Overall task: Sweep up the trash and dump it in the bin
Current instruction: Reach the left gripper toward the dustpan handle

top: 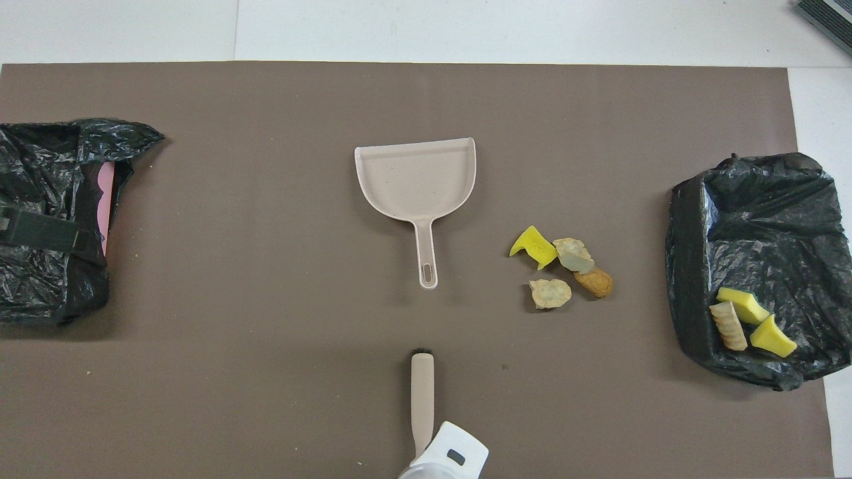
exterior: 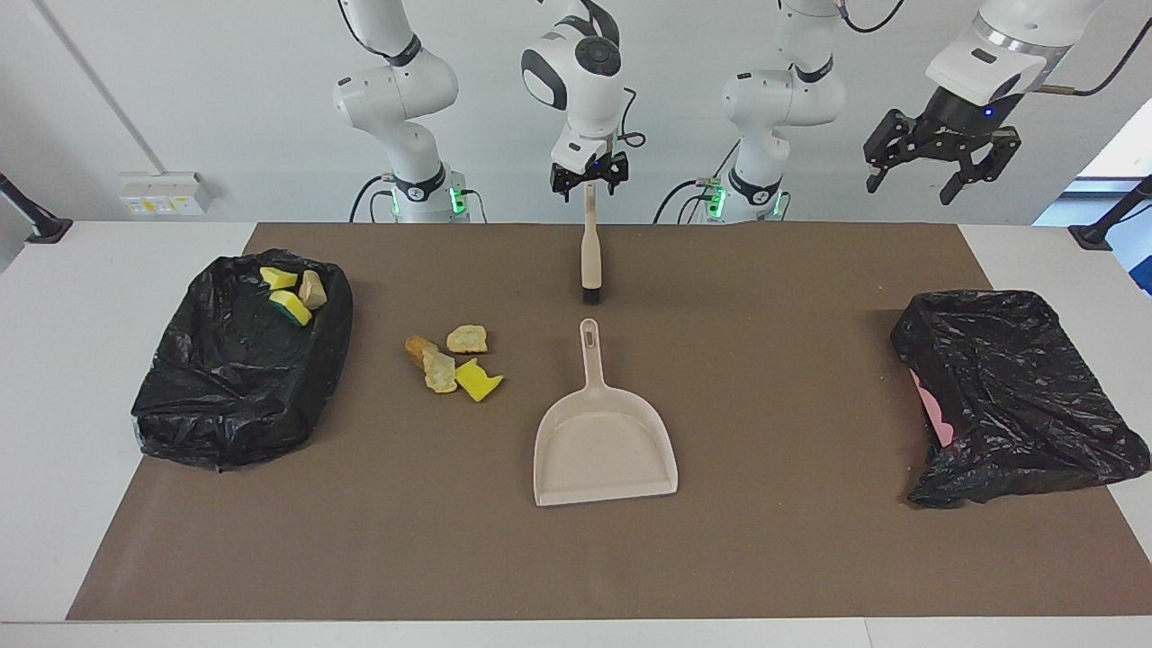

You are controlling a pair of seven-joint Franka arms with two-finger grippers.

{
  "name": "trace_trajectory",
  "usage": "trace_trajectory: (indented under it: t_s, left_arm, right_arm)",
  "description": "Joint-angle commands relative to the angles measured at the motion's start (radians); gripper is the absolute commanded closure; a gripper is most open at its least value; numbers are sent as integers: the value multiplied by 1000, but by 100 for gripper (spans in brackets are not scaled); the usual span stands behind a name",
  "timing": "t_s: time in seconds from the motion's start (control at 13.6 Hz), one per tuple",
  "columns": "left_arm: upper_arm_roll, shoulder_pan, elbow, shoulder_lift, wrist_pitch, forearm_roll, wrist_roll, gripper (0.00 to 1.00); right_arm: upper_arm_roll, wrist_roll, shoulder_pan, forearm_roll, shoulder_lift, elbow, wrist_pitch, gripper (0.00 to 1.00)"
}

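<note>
Facing view: a brown mat (exterior: 765, 540) covers the tabletop (exterior: 54, 405). A beige dustpan (exterior: 605, 445) lies flat at the middle of the mat, its handle pointing toward the robots. A beige brush (exterior: 590, 256) lies with its dark-tipped handle end toward the dustpan, nearer to the robots than the dustpan's handle tip and apart from it. The right hand (exterior: 589, 180) is raised directly over the other end of the brush, fingers spread; whether it touches the handle cannot be told. The left hand (exterior: 931, 166) hangs high over the left arm's end of the tabletop, fingers spread, holding nothing. The loose trash (exterior: 453, 358), three tan-to-orange chunks and one yellow sponge scrap, lies clustered on the mat between the dustpan and the black-lined bin (exterior: 238, 378) at the right arm's end. Inside that bin, at the edge nearer to the robots, rest more scraps (exterior: 292, 292): yellow sponge pieces and a tan chunk. A second black-bagged bin (exterior: 1008, 396), with pink showing at its opening, sits at the left arm's end.
</note>
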Motion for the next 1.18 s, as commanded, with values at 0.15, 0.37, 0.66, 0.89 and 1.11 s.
trace_trajectory:
  t_s: [0.15,0.37,0.66,0.89,1.11]
  left_arm:
    - [3,-190,-64,45,151,28,-210,0]
    - [2,-296,-77,120,257,23,-366,0]
    - [2,-378,-126,214,408,23,-464,0]
    - [3,-464,-172,312,544,28,-559,0]
    - [2,-519,-172,375,623,28,-635,0]
  right_arm:
    - [-4,59,42,42,5,-72,132,0]
    - [-4,90,78,42,42,-94,184,0]
    - [-3,93,94,42,45,-123,202,0]
    - [-4,93,95,42,45,-125,201,26]
    - [-4,93,95,42,45,-125,202,77]
